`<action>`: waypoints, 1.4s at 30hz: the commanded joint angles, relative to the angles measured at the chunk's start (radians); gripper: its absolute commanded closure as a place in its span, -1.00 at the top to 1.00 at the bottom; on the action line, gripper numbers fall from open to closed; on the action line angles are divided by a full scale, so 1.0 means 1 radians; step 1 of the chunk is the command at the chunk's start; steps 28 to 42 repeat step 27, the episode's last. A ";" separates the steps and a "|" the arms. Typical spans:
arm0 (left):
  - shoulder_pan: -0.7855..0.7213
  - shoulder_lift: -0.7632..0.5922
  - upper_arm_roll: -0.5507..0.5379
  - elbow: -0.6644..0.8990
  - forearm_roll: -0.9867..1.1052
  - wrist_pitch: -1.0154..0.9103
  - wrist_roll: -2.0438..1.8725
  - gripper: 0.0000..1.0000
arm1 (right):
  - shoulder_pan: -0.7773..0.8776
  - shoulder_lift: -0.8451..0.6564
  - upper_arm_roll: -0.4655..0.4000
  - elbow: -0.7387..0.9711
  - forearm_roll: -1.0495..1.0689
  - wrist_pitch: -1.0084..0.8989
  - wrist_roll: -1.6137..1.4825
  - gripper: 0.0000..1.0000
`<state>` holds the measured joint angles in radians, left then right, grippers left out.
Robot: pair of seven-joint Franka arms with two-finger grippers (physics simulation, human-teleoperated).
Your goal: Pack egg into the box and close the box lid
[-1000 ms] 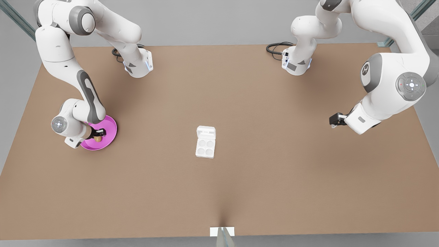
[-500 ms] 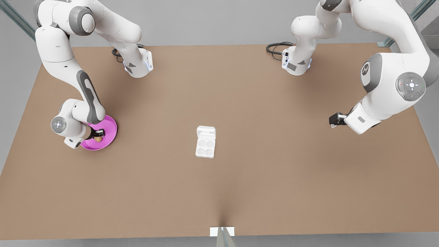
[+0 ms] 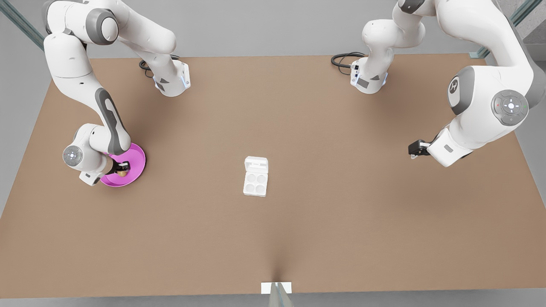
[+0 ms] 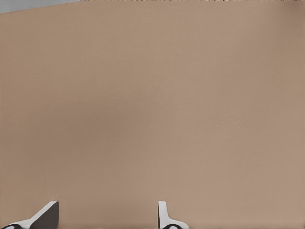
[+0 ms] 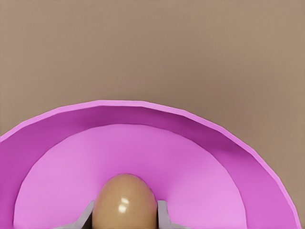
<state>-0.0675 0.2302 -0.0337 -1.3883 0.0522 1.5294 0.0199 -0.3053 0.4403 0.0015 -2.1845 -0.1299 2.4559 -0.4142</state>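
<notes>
Now the right gripper [image 3: 122,169] fingers [image 5: 163,213] pinch the egg [image 5: 125,202]; left gripper [image 3: 413,152] fingers spread.

You've got a brown table [image 3: 298,128] w/ two things sitting straight on it: white box [image 3: 255,183] at ctr, wells up, box lid [image 3: 256,164] lying open at its 12 o'clock; pink plate [image 3: 133,170] well apart at 9 o'clock; both arm bases along the far edge

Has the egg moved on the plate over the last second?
No. In the front view the egg sits at the same spot on the plate, between the right gripper's fingers.
</notes>
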 commanded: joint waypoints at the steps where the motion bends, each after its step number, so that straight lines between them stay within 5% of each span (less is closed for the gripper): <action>1: 0.000 0.000 0.000 0.000 0.000 0.001 0.000 1.00 | 0.000 0.000 0.000 0.000 0.000 0.000 0.000 0.11; 21: -0.014 -0.002 0.000 0.003 -0.002 -0.008 -0.003 1.00 | 0.048 -0.087 0.008 0.000 0.015 -0.066 0.014 0.10; 23: -0.014 0.000 0.000 0.002 0.000 -0.006 -0.003 1.00 | 0.078 -0.077 0.008 0.163 0.019 -0.238 0.005 0.35; 25: -0.014 0.001 0.000 0.002 0.000 -0.008 -0.003 1.00 | 0.254 -0.048 0.008 0.311 0.030 -0.285 0.015 1.00; 27: -0.014 0.001 0.000 0.002 0.000 -0.008 -0.003 1.00 | 0.460 0.051 0.006 0.486 0.088 -0.287 0.083 1.00; 42: -0.014 0.001 0.000 0.002 0.000 -0.008 -0.003 1.00 | 0.460 0.051 0.006 0.486 0.088 -0.287 0.083 1.00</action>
